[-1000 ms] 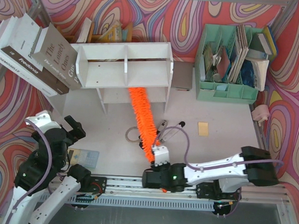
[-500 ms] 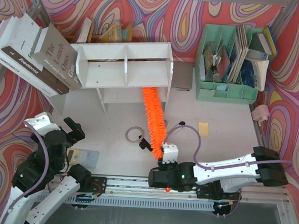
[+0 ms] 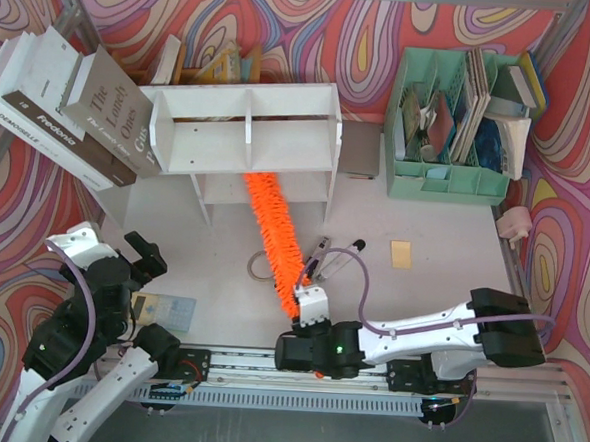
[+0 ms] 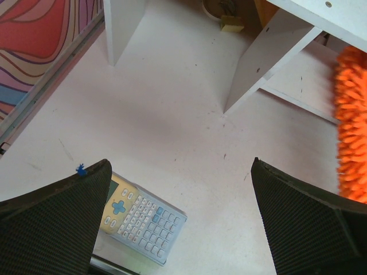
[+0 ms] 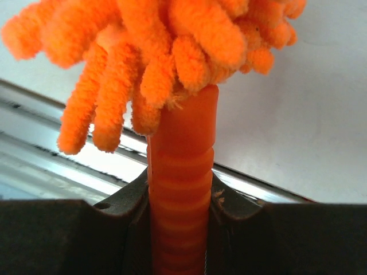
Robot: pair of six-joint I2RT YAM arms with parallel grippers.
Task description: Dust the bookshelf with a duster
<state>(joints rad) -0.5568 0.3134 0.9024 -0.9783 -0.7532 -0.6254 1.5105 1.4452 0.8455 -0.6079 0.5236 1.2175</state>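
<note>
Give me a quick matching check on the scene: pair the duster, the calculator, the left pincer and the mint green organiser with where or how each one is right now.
Things:
1. duster
2. calculator
3. left pincer
4. mint green organiser

States:
A. open, holding nothing
B. flat on the table, by the left arm
C. standing at the table's far right
D. handle clamped in the right pincer, tip in the bookshelf lower tier

Pairs: 1-D, 2-B, 3-A, 4-C
</note>
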